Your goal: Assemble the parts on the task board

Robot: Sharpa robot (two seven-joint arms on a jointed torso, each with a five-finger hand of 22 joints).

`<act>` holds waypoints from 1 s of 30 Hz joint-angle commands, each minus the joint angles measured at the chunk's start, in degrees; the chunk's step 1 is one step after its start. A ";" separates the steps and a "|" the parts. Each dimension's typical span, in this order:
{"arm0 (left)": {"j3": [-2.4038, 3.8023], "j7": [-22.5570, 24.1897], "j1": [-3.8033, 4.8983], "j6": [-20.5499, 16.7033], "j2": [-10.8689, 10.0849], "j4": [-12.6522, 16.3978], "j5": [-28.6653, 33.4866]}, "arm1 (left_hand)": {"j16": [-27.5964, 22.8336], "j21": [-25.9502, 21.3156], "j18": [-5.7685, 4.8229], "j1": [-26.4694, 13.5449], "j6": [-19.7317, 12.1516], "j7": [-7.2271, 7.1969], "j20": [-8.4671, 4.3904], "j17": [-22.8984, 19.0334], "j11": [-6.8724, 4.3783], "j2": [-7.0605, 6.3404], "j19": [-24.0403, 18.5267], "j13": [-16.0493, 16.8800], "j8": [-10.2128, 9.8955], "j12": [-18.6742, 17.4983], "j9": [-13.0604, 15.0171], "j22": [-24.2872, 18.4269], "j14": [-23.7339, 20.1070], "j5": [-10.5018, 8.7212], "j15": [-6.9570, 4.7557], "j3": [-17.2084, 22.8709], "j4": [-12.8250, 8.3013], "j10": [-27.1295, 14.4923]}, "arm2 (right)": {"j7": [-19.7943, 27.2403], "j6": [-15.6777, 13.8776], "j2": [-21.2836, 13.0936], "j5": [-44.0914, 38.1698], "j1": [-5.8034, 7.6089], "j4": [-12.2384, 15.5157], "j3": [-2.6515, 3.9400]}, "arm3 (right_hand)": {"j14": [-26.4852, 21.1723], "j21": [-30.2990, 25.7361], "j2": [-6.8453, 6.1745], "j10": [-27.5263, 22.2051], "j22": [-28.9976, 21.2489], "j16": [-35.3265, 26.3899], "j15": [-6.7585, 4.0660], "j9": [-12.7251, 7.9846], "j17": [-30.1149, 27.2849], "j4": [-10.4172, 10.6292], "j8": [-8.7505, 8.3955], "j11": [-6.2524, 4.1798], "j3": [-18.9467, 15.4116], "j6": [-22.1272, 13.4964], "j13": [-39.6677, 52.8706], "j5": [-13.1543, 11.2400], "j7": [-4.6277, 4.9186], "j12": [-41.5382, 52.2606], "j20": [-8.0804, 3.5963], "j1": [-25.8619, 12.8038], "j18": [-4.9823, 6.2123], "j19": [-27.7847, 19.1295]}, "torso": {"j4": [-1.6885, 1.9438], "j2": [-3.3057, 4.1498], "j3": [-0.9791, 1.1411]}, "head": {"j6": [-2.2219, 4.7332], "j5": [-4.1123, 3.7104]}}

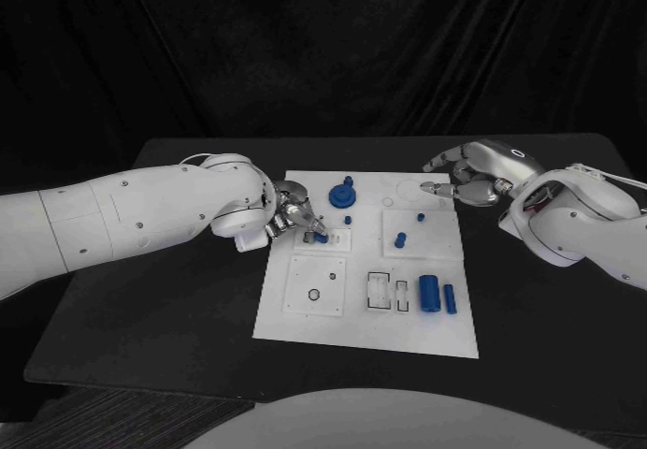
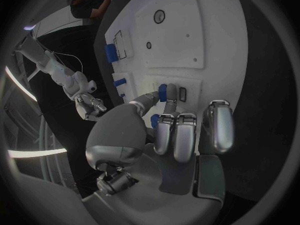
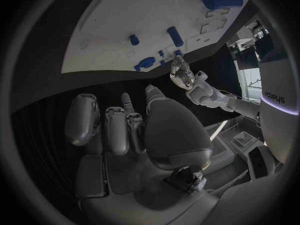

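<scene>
The white task board (image 1: 364, 323) lies mid-table. My left hand (image 1: 294, 223) is over the board's left side and pinches a small blue part (image 1: 321, 238) between thumb and a fingertip, at an oblong raised plate (image 1: 328, 240); the pinch is plain in the left wrist view, blue part (image 2: 162, 92), left hand (image 2: 181, 132). My right hand (image 1: 469, 176) hovers at the board's far right corner, fingers apart, holding nothing; right hand (image 3: 125, 130). A round blue part (image 1: 345, 195), a short peg (image 1: 420, 218) and a blue piece (image 1: 400, 242) stand on the board.
A thick blue cylinder (image 1: 429, 291) and a thin one (image 1: 449, 298) lie at the board's right near side, beside outlined slots (image 1: 383, 292). A plate with a round hole (image 1: 317, 284) sits near left. Black table (image 1: 162, 309) surrounds the board.
</scene>
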 commanded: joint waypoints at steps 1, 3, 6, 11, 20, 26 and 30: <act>-0.05 0.33 -0.27 1.04 0.24 0.03 0.38 | 0.15 -0.27 0.59 0.48 -0.77 -0.44 0.07 15.10 0.54 0.11 -0.44 15.04 -0.23 0.20 0.26 4.52 5.95 -0.55 0.28 2.65 -2.23 5.97 | -0.13 0.32 -0.01 -0.02 -0.14 0.05 0.04 | 4.24 -0.43 -0.12 6.00 8.86 -0.26 0.30 -0.09 7.28 -0.38 0.03 0.53 0.11 0.37 15.10 0.25 -0.09 0.20 0.19 0.64 0.11 -0.22 | 0.01 0.11 0.06 | -0.01 0.00; -0.05 0.34 -0.29 1.23 0.31 0.03 0.38 | 0.15 -0.37 0.61 0.57 -0.91 -0.41 0.20 15.10 0.60 0.08 -0.50 15.04 -0.20 0.20 0.66 4.58 5.95 -2.21 0.38 2.51 -1.96 5.97 | -0.14 0.31 -0.01 -0.02 -0.14 0.06 0.04 | 4.24 -0.43 -0.12 6.00 8.86 -0.26 0.30 -0.09 7.28 -0.38 0.03 0.53 0.11 0.37 15.10 0.25 -0.09 0.20 0.19 0.64 0.11 -0.22 | 0.03 0.11 0.07 | -0.01 -0.08; -0.05 0.35 -0.32 1.47 0.29 0.09 0.38 | 0.15 -0.50 0.64 0.63 -1.04 -0.40 0.28 15.10 0.64 0.05 -0.60 15.04 -0.22 0.20 0.99 4.59 5.95 -3.66 0.43 2.30 -1.65 5.97 | -0.14 0.30 -0.01 -0.02 -0.14 0.07 0.04 | 4.24 -0.43 -0.12 6.00 8.86 -0.26 0.30 -0.09 7.28 -0.38 0.03 0.53 0.11 0.37 15.10 0.25 -0.09 0.20 0.19 0.64 0.11 -0.22 | 0.02 0.14 0.07 | -0.01 -0.20; -0.05 0.28 -0.35 2.04 0.30 0.04 0.38 | 0.15 -0.68 0.69 0.49 -1.16 -0.39 0.35 15.10 0.67 -0.01 -0.73 15.04 -0.28 0.20 1.32 4.59 5.95 -5.51 0.48 1.76 -1.07 5.97 | -0.16 0.32 -0.02 -0.02 -0.15 0.07 0.04 | 4.24 -0.50 -0.11 6.00 8.85 -0.29 0.30 -0.10 7.25 -0.39 0.02 0.53 0.11 0.38 15.10 0.26 -0.09 0.20 0.19 0.67 0.13 -0.24 | -0.02 0.13 0.04 | -0.01 -0.07; -0.05 0.27 -0.39 2.82 0.56 -0.11 0.38 | 0.15 -1.11 0.82 0.82 -1.70 -0.33 0.40 15.10 0.73 -0.12 -1.22 15.04 -0.56 0.20 1.46 4.27 5.95 -6.17 0.54 1.52 -1.08 5.97 | -0.12 0.24 0.10 -0.02 -0.22 0.04 0.04 | 4.21 -0.51 -0.11 6.00 8.84 -0.39 0.30 -0.11 7.15 -0.43 0.02 0.53 0.12 0.39 15.10 0.29 -0.08 0.20 0.19 0.75 0.13 -0.24 | -0.08 0.09 0.01 | -0.01 0.06; -0.05 0.33 -0.40 2.99 0.68 -0.26 0.38 | 0.15 -1.23 0.83 1.77 -2.04 -0.22 0.48 15.10 0.82 0.08 -1.28 15.04 -0.66 0.20 1.81 4.35 5.95 -4.83 0.62 1.68 -1.40 5.97 | -0.10 0.17 0.12 -0.02 -0.27 0.03 0.04 | 4.21 -0.51 -0.11 6.00 8.84 -0.39 0.30 -0.11 7.15 -0.43 0.02 0.53 0.12 0.39 15.10 0.29 -0.08 0.20 0.19 0.75 0.13 -0.24 | 0.00 0.03 0.03 | -0.01 0.06; -0.05 0.76 -0.40 2.27 0.46 -0.17 0.35 | 0.15 -1.25 0.83 2.56 -2.17 -0.13 0.52 15.10 0.87 0.00 -1.24 15.04 -0.65 0.20 2.15 4.49 5.95 -2.85 0.67 2.01 -1.92 5.97 | -0.10 0.09 0.06 -0.02 -0.29 0.05 0.04 | 4.21 -0.51 -0.11 6.00 8.84 -0.39 0.30 -0.11 7.15 -0.43 0.02 0.53 0.12 0.39 15.10 0.29 -0.08 0.20 0.19 0.75 0.13 -0.24 | -0.03 0.04 0.02 | -0.01 0.12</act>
